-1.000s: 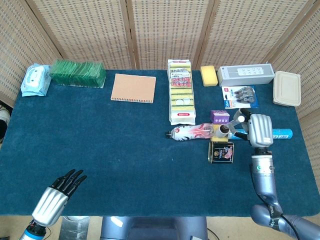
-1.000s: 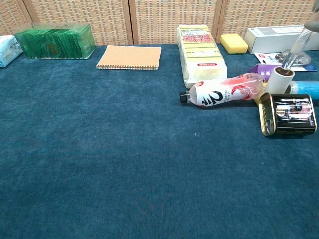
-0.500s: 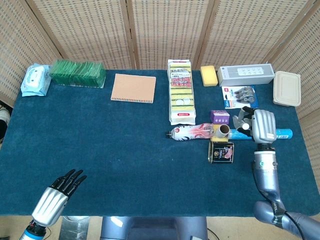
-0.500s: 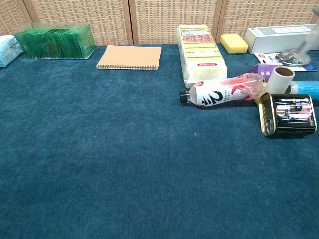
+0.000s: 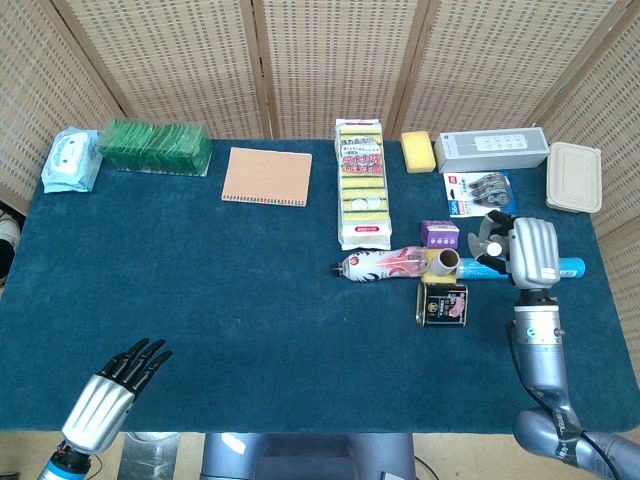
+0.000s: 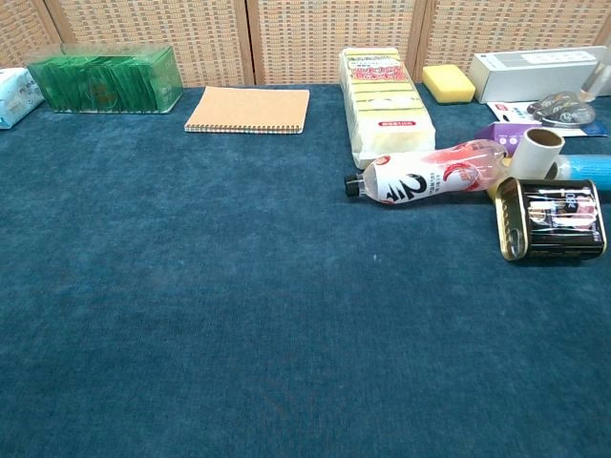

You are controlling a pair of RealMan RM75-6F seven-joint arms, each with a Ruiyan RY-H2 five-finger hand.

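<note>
Over on the bench (image 5: 200, 280), the blue tube (image 5: 500, 266) lies flat, long axis left-right, paper roll on end beside the bottle (image 5: 385, 264). Right hand (image 5: 530, 252) hovers above it, fingers (image 5: 492, 240) curled, grasping nothing; left hand (image 5: 108, 400) likewise released.

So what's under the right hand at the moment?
Below the right hand lies a blue tube, showing on both sides of it. The tube's middle is covered by the hand, but they do not touch.
</note>
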